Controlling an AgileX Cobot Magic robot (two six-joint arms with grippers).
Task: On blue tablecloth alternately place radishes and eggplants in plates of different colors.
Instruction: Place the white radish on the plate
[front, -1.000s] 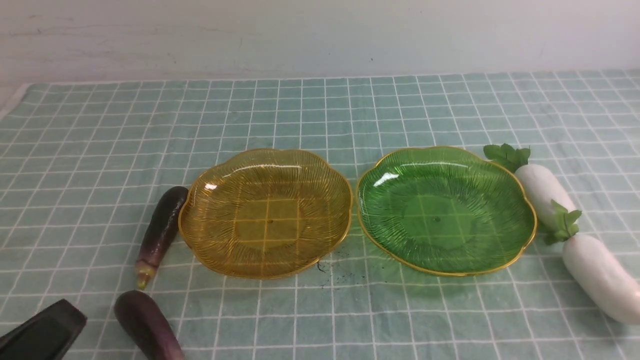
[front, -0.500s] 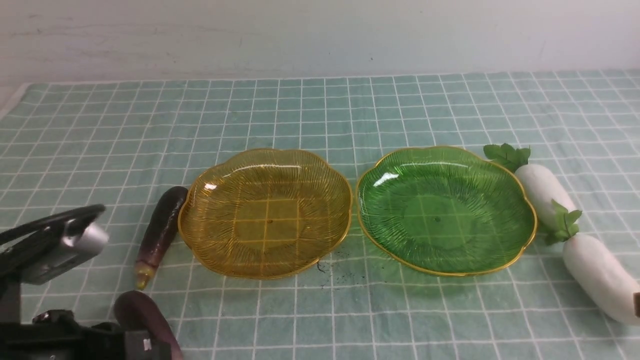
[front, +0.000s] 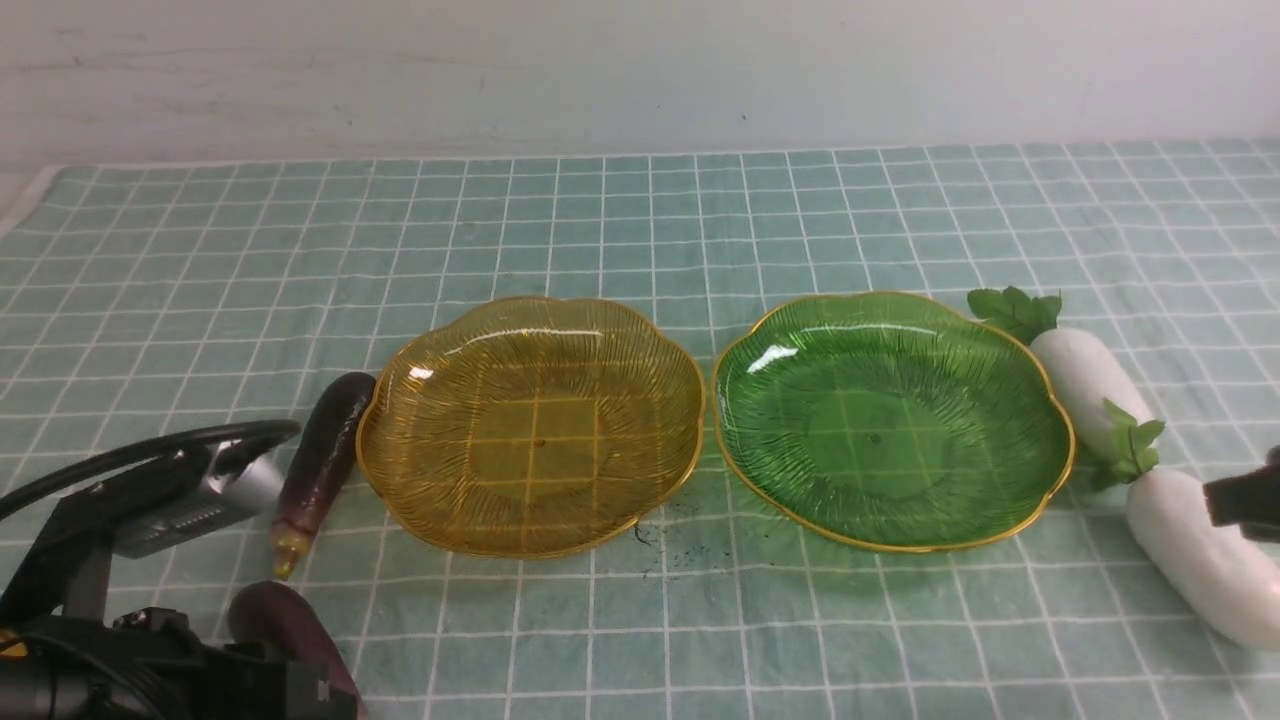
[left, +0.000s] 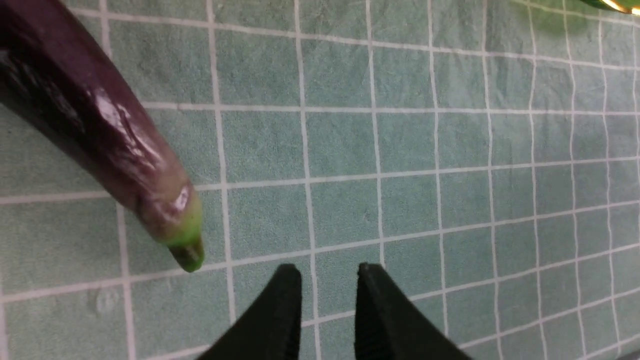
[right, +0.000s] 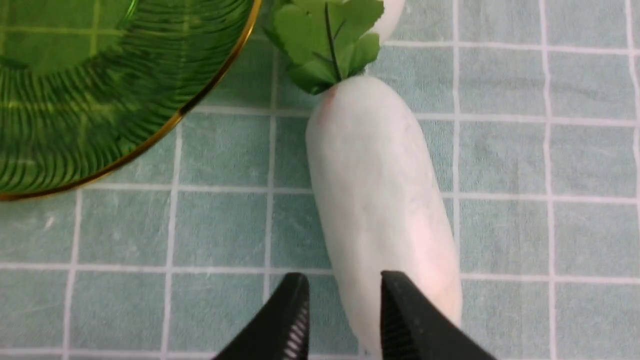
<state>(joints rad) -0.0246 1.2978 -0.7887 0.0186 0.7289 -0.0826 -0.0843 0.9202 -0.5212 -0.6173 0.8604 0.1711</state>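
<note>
On the blue tablecloth (front: 640, 220) stand an amber plate (front: 400, 400) and a green plate (front: 1040, 400), both empty. One eggplant (front: 320, 455) lies against the amber plate's left rim. A second eggplant (front: 285, 620) is half hidden behind my left arm (front: 110, 600). Two radishes lie right of the green plate, the far radish (front: 1078, 385) and the near radish (front: 1200, 560). My left gripper (left: 327, 272) hovers slightly open and empty over cloth, beside an eggplant's stem end (left: 187, 250). My right gripper (right: 345, 280) is slightly open over the near radish (right: 380, 190), not closed on it.
A pale wall runs behind the table. The cloth's left edge (front: 30, 195) shows at the far left corner. Dark specks (front: 665, 530) mark the cloth between the plates. The green plate's rim (right: 150, 140) lies close to the near radish's leafy top (right: 325, 45).
My left arm has come down over the near eggplant. My right gripper has entered at the right edge above the near radish. Plates and vegetables have not moved.
</note>
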